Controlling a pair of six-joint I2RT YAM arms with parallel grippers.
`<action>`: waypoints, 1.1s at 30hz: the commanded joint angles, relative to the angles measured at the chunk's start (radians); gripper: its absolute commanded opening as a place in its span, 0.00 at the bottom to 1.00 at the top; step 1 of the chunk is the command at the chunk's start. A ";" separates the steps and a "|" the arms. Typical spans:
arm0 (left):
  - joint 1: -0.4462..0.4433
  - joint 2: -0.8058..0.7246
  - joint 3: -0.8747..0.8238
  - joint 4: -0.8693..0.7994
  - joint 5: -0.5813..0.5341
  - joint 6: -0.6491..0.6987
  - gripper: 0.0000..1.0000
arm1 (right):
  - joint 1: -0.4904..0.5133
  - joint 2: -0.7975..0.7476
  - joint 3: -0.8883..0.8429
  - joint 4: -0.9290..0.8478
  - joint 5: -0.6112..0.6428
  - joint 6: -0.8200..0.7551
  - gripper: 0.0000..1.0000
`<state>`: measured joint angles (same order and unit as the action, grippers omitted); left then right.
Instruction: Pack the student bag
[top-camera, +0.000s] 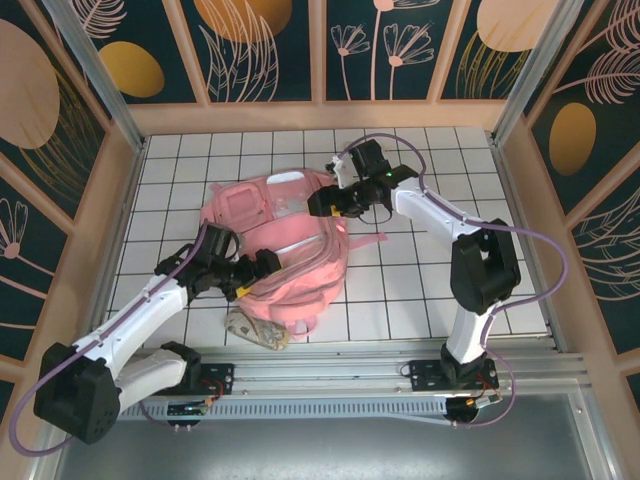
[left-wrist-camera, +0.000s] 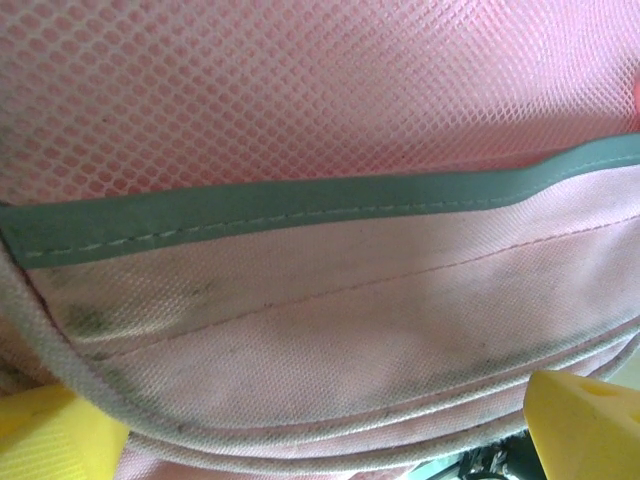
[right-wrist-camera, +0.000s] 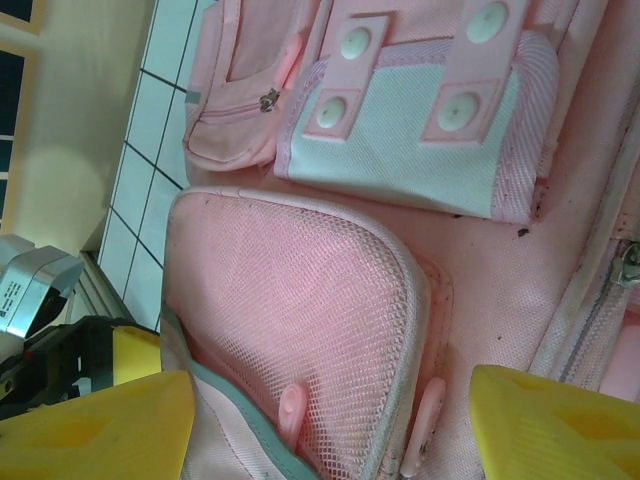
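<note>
The student bag (top-camera: 270, 235) lies flat on the white tiled table, large and pink. My left gripper (top-camera: 262, 266) is at its near edge, open, with the bag's piped seam (left-wrist-camera: 330, 400) running between the yellow fingertips (left-wrist-camera: 590, 425). Just beyond them are a grey-green trimmed mesh pocket (left-wrist-camera: 300, 110) and the trim (left-wrist-camera: 300, 205). My right gripper (top-camera: 320, 205) hovers over the bag's far right part, open, its yellow fingers (right-wrist-camera: 560, 425) either side of the mesh pocket (right-wrist-camera: 300, 300). Pink zip pulls (right-wrist-camera: 293, 410) lie between them. A front pocket with round studs (right-wrist-camera: 410, 120) lies beyond.
A small grey-beige patterned pouch (top-camera: 257, 327) lies at the table's front edge, just below the bag. The left arm's yellow finger (right-wrist-camera: 135, 350) and mount (right-wrist-camera: 35, 290) stand close to the mesh pocket. Wooden walls (top-camera: 110, 200) enclose the table on three sides.
</note>
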<state>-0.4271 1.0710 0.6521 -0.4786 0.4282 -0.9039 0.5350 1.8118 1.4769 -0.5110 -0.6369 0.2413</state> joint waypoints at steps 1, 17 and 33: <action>0.000 0.055 0.019 0.061 -0.001 -0.083 0.97 | 0.006 0.004 0.029 0.006 -0.009 -0.006 0.74; 0.213 0.132 0.248 -0.117 -0.094 0.214 0.00 | 0.027 -0.244 -0.268 0.286 0.028 -0.491 0.66; 0.367 0.307 0.152 -0.135 -0.075 0.380 0.00 | 0.029 -0.089 -0.335 0.489 0.135 -1.000 0.59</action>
<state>-0.0986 1.3396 0.8661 -0.6201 0.4210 -0.5671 0.5411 1.7069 1.1534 -0.1589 -0.5377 -0.6781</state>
